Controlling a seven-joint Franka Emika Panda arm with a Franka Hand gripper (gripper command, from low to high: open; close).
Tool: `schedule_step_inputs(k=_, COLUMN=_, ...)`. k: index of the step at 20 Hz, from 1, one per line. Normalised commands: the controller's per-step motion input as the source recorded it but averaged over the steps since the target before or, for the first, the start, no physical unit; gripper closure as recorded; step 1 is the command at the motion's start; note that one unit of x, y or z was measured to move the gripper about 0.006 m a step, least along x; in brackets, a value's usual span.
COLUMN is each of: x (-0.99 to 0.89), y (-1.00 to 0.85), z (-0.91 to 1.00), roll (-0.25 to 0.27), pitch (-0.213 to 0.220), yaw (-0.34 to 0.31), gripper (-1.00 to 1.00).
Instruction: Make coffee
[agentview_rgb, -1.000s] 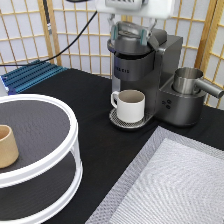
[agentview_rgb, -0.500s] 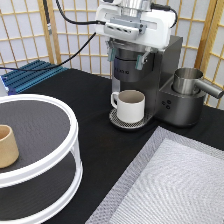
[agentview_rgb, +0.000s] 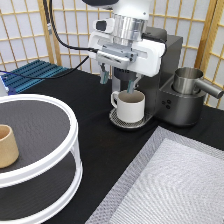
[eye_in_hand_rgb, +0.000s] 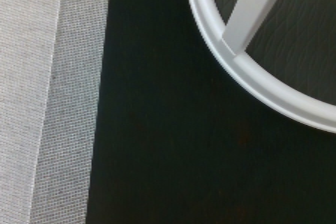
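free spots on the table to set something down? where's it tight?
Bare black tabletop lies between the white two-tier stand and the grey mat; the mat itself is bare too. Crowded at the coffee machine: the gripper, jaws open, is down at the white mug, steel pitcher alongside.

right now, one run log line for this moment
gripper: open, empty, in front of coffee machine, down at white mug | mug: on drip tray | coffee pod: not visible | tan cup: on white round shelf
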Motion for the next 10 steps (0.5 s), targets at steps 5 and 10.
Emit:
schedule_step_inputs(k=5, x=0.08, y=-0.65, z=1.00, roll=0.107, pitch=-0.013, yaw=0.115, gripper=-1.00)
schedule_step_inputs(k=10, x=0.04, y=-0.52, z=0.93, roll=0.144, pitch=-0.005, yaw=0.119, gripper=-1.00)
